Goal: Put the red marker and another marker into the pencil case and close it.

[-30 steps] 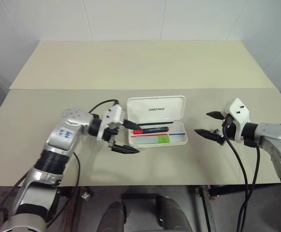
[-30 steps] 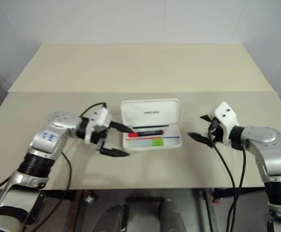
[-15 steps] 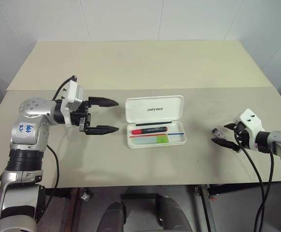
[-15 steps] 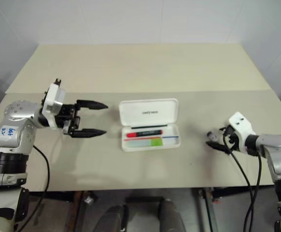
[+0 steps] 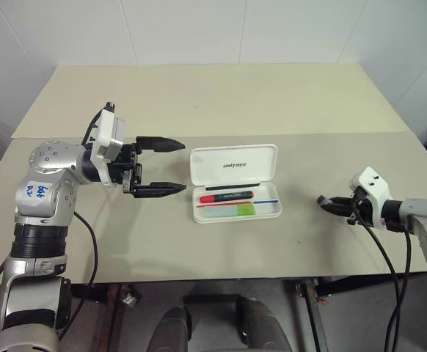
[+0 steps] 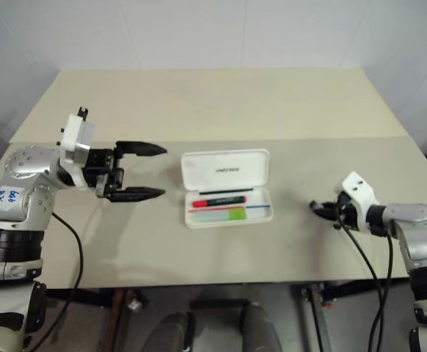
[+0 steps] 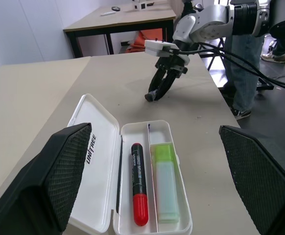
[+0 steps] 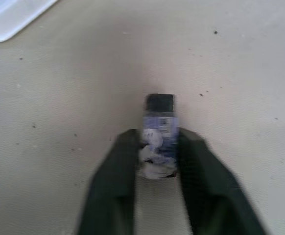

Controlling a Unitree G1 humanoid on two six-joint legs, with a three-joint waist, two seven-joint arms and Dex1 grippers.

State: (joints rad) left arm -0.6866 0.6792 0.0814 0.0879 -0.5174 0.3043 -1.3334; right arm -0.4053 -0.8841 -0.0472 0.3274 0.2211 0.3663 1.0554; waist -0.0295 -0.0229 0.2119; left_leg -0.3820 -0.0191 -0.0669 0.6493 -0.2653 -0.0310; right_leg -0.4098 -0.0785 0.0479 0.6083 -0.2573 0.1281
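The white pencil case (image 5: pixel 234 165) lies open at the middle of the table, its lid tipped back. In its tray lie the red marker (image 5: pixel 227 197) and, nearer me, the pale green highlighter (image 5: pixel 237 210), the other marker. My left gripper (image 5: pixel 184 166) hovers to the left of the case, open and empty, pointing at it; its fingers (image 7: pixel 59 171) frame the case in the left wrist view. At the table's right my right gripper (image 5: pixel 322 200) is low on the surface, shut on a small bluish-white object with a black end (image 8: pixel 158 127).
The beige table (image 5: pixel 125 242) meets a second table (image 5: pixel 213 95) behind it along a seam. In the left wrist view a person's legs (image 7: pixel 245 58) stand beyond the table's right end, with a dark table (image 7: pixel 118 19) further back.
My left gripper has drawn back leftward and up from the case, staying open. My right gripper has moved right and down to the table and closed on the small object.
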